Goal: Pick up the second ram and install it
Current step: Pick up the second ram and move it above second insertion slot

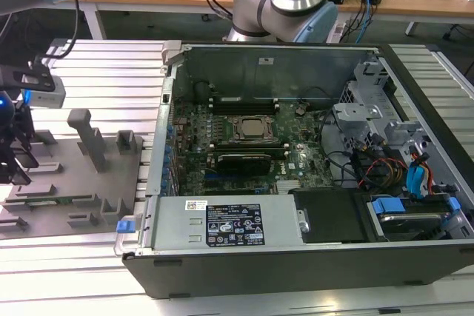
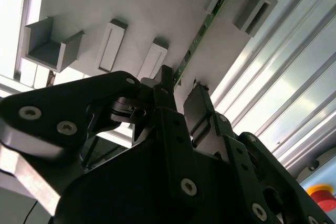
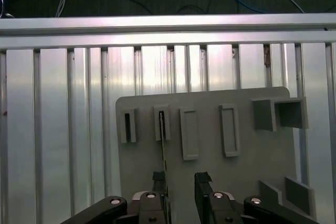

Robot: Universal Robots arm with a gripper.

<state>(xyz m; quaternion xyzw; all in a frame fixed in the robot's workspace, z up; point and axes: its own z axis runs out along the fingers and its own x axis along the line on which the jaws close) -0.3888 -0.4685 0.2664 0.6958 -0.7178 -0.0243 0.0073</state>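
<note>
**Over the fixture point(image 3: 239, 171): jaws apart, ram point(image 3: 163, 148) off-centre in the gap**

The gripper point(image 3: 181, 178) hangs above the fixture w/ its fingers point(image 3: 203, 180) spread. There's a clear gap btw them and nothing is clamped. The ram stands on its thin edge in slotted blocks point(image 3: 161, 124), one row in from a side edge of the fixture. In the exterior view that's the edge nearest the cam, and the stick runs parallel to it.

Key relation: in both wrist views the ram's long axis runs straight out from the fingertips. The gap therefore lies across the stick's thin dimension, which I'd judge the right orientation for a pinch on its flat faces. The stick isn't centred, though. Its nearer end lines up just inside one finger, w/ most of the gap btw it and the other finger. Can't tell if it touches that finger, nor if the tips are astride the ram's top edge or just above it.

Judgement: pick not yet made, ram seated in the fixture. The open case point(image 1: 333, 271) sits just beside the fixture, on the exterior view's right.
</note>
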